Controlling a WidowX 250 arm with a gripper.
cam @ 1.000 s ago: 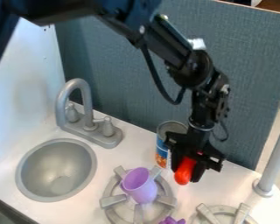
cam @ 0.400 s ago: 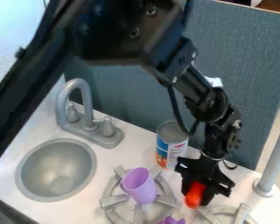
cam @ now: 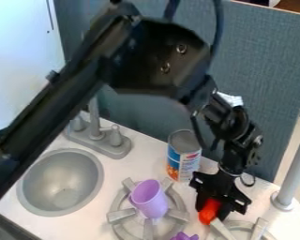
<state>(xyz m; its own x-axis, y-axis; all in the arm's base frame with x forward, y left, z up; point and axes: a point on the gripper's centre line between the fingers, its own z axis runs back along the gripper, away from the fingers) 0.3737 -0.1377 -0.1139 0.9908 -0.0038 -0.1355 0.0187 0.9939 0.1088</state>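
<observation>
At the desk's (cam: 137, 166) near edge, a small purple piece (cam: 185, 237) lies beside the left burner (cam: 120, 215), whose ring holds a purple cup (cam: 150, 199), mouth up. By the right burner (cam: 260, 228), the gripper (cam: 213, 214) points down, its fingers (cam: 225, 211) closed on a red round-ended object (cam: 209, 211). Leftward sits the round grey sink basin (cam: 58, 183). Behind the cup stands a labelled can (cam: 189, 161); farther back, the black arm (cam: 58, 108) crosses before the grey faucet (cam: 95, 115), partly hiding it.
</observation>
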